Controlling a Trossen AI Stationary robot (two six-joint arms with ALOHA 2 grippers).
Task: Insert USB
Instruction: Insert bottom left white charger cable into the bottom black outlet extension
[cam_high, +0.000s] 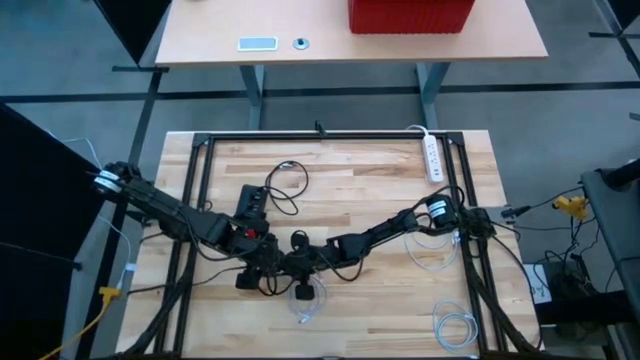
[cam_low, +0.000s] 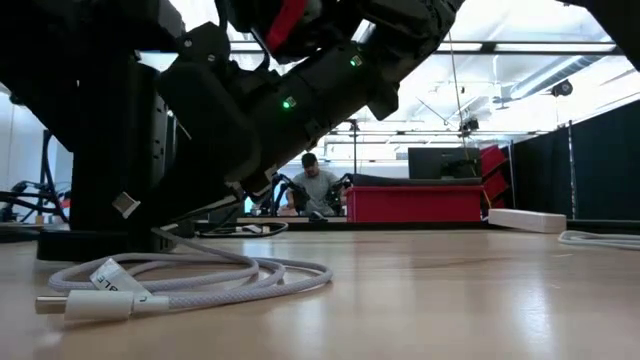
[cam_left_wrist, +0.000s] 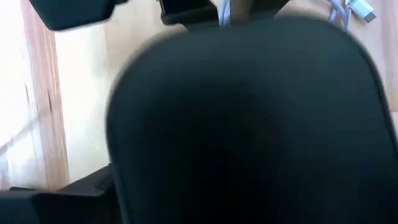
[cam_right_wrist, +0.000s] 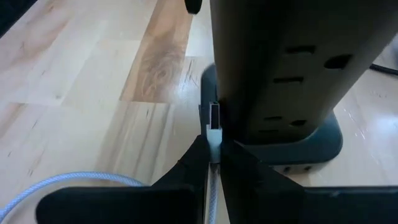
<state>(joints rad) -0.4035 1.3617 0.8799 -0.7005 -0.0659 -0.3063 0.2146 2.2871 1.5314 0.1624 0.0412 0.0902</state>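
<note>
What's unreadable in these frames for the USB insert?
- Left wrist view: a blurred dark bulk fills the picture, hiding what the left gripper faces.
- High view: the arms meet over the work spot; plug and socket are too small.
- Right wrist view: the plug sits at the power tower, pinched by the right gripper; no USB socket visible.

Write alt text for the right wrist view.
The right claw, shut on a USB plug, holds it upright beside a dark tower power strip standing on a light wooden table. A pale braided cable curves across the table below.
</note>
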